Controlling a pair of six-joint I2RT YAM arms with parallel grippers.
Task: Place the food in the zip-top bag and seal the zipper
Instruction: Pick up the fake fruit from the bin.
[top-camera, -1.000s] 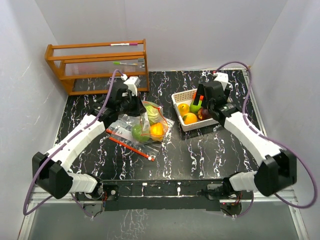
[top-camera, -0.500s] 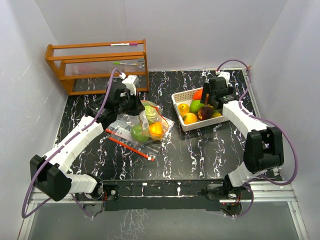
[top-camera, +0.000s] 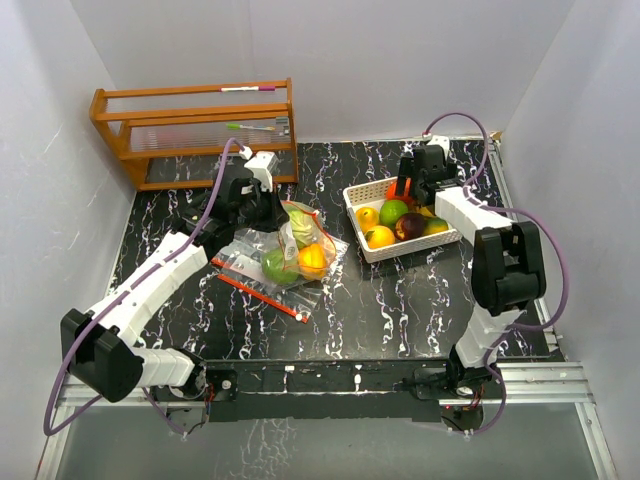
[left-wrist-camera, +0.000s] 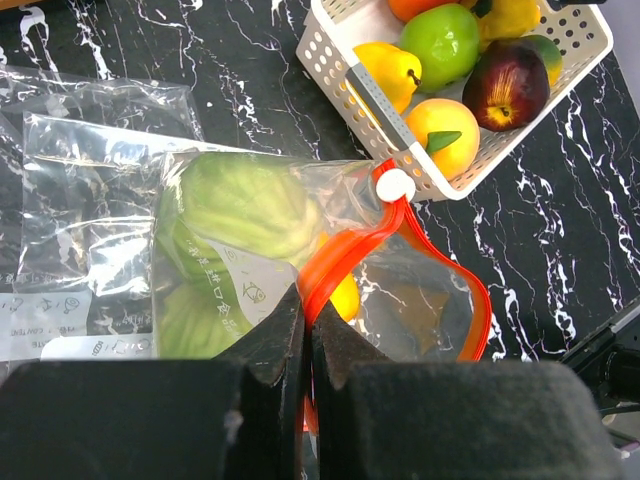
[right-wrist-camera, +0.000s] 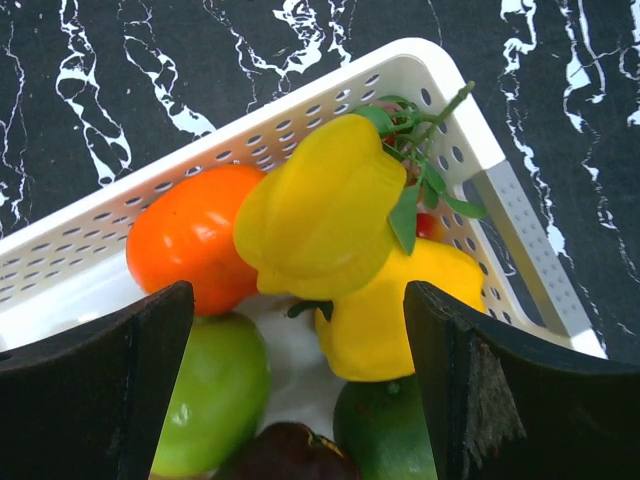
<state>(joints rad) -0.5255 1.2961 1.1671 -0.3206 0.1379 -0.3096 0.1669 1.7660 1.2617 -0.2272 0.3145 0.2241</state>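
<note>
The left gripper (left-wrist-camera: 305, 305) is pressed together on the orange zipper strip (left-wrist-camera: 345, 255) of the zip-top bag (left-wrist-camera: 420, 300). It lifts that edge, apparently so the mouth gapes toward the right, where the food comes from. Inside the bag lie a pale green leafy vegetable (left-wrist-camera: 240, 205), a green fruit (top-camera: 273, 264) and an orange one (top-camera: 313, 260). Just right of the bag sits the white basket (left-wrist-camera: 340, 85) with the remaining food. Over its far end hangs the right gripper (top-camera: 408, 188), fingers spread wide on either side of a yellow pepper (right-wrist-camera: 315, 215). The pepper is piled on an orange fruit (right-wrist-camera: 185, 235) and is probably the next pick.
</note>
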